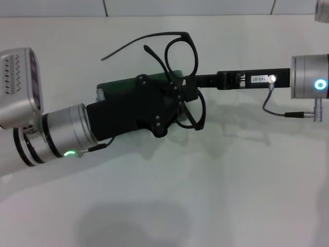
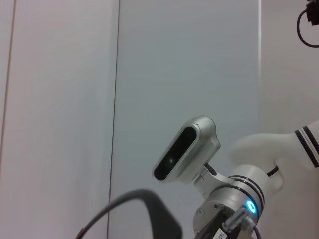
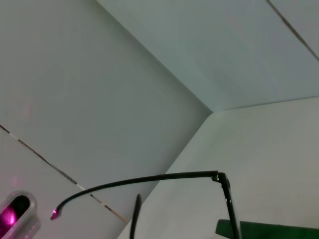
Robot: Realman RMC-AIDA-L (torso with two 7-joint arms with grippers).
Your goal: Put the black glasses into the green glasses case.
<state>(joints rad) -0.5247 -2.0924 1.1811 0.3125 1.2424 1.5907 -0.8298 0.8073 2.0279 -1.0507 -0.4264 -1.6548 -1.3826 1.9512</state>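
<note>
**Glasses held over the case**

My right gripper (image 1: 187, 82) reaches in from the right at full stretch, its fingers closed on the glasses (image 1: 180, 51) at the bridge, between the two lenses. The frame stands on edge: one lens ring is up toward the far side of the table (image 1: 216, 195), the other hangs toward me, partly behind my left gripper. One temple arm sweeps out to the left, clear of everything; in my right wrist view it shows as a long black curve (image 3: 149, 180) ending at the hinge.

The case (image 1: 121, 85) lies on the table just beneath the glasses, only its far edge and left end showing, since my left gripper (image 1: 162, 105) covers the rest. I cannot tell whether its lid is up. My left gripper sits right over the case, beside the glasses; its fingers are closed.
</note>
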